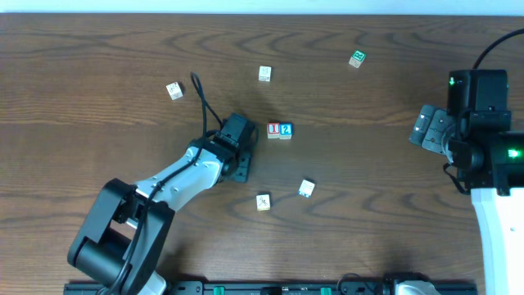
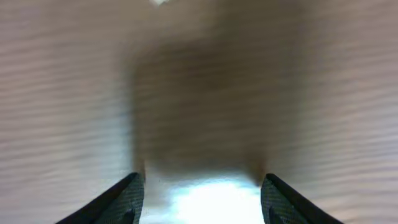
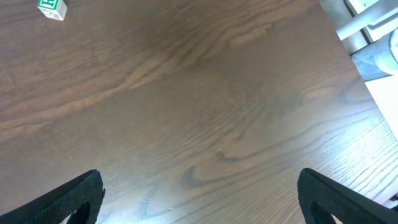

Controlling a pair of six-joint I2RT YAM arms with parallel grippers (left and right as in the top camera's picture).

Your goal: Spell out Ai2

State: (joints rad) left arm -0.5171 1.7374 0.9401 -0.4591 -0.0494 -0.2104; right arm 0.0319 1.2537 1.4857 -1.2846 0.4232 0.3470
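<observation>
dark wood of the tabletop [image 1: 98, 49] fills the overhead view. the red i cube [image 1: 273, 130] and the blue 2 cube [image 1: 285, 130] sit touching, side by side, near the middle. the one i take for the a cube [image 1: 263, 201] lies apart, nearer the front edge, its dark mark too small to read for sure. another marked cube [image 1: 306, 188] lies near it, so i could pick up the wrong one. my left tool [image 1: 240, 166] hangs just left of the pair. a careless swing from there could knock the i and the 2 apart or turn them.

from the left wrist everything is smeared. the left tool [image 2: 199, 186] has its fingers apart, with no cube that i can make out between them, only a bright patch i cannot name. going down on so blurred a view, i could land a finger on top of a cube and tip it.

from the right wrist, my right tool [image 3: 199, 199] stands wide open and empty over bare wood, the green-marked cube [image 3: 51, 7] well off. reaching in from there would only crowd the left arm.
</observation>
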